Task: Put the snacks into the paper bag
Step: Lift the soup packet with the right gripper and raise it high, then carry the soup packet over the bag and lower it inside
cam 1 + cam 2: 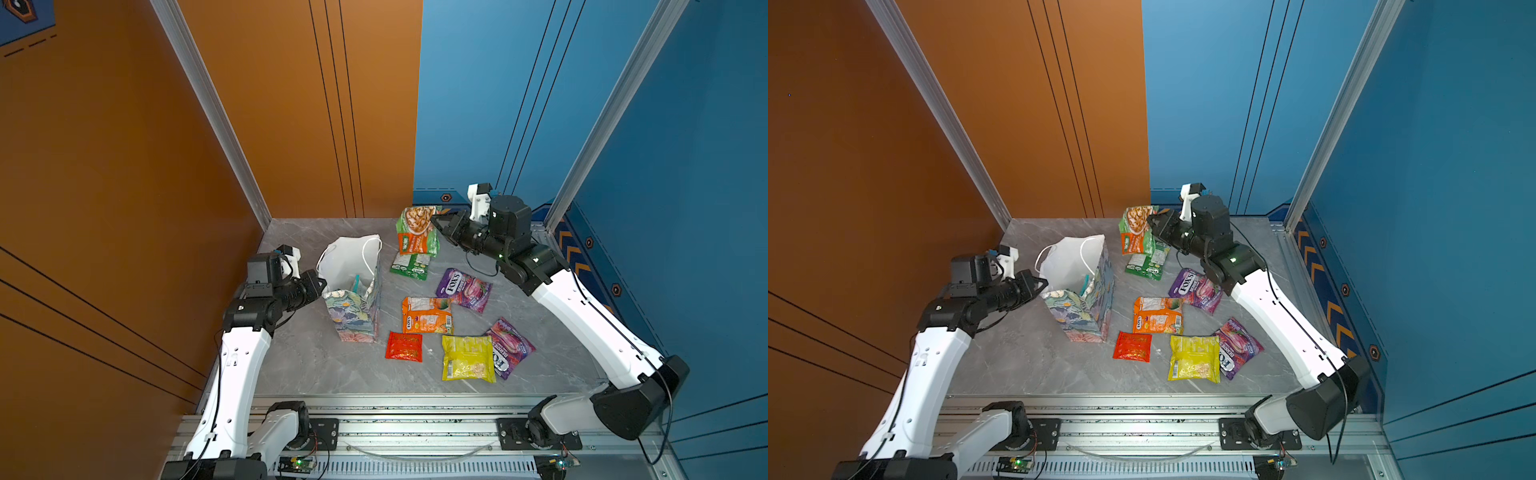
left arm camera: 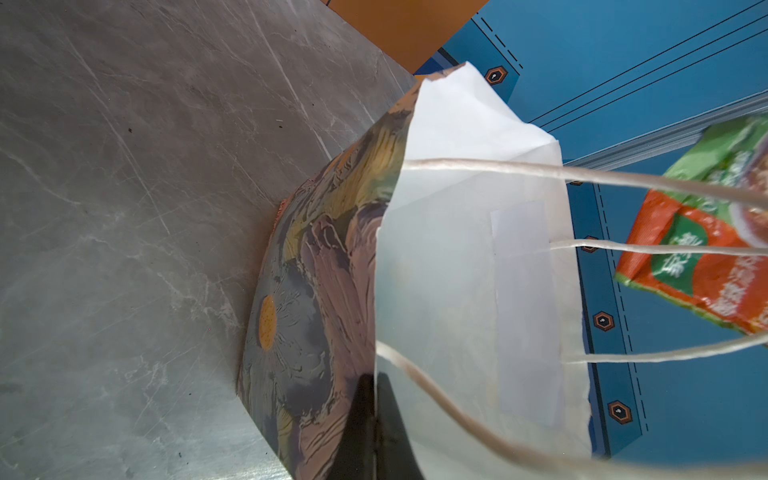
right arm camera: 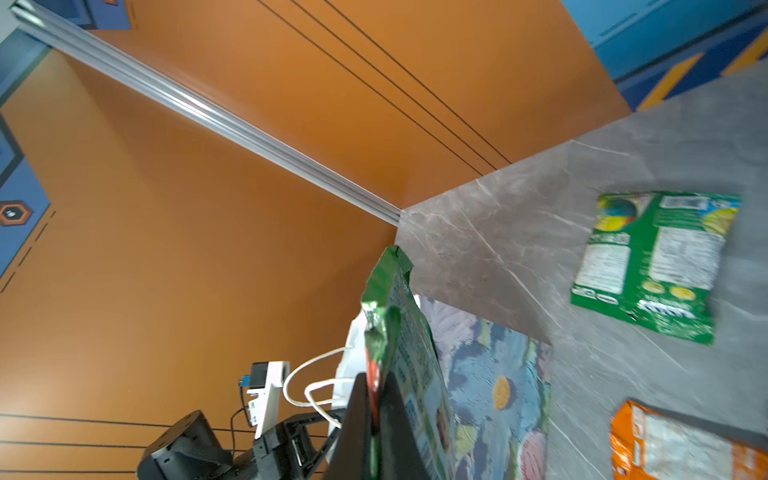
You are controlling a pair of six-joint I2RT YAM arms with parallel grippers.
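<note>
– Two grips on, why?
– Pinching paper bag (image 1: 353,316) rim w/ L claw (image 2: 376,386) to hold mouth open, upright on table (image 1: 316,365). Clamping green-orange packet (image 1: 415,232) in R claw (image 1: 437,221), aloft near bag, for drop-in.

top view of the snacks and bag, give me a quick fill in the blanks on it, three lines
The left gripper is shut on the rim of the paper bag, whose inside is plain ____.
The right gripper holds a snack packet that is green and ____, clear of the table.
The yellow packet partly covers a ____ FOX'S packet.
Missing: white; orange; purple.
</note>
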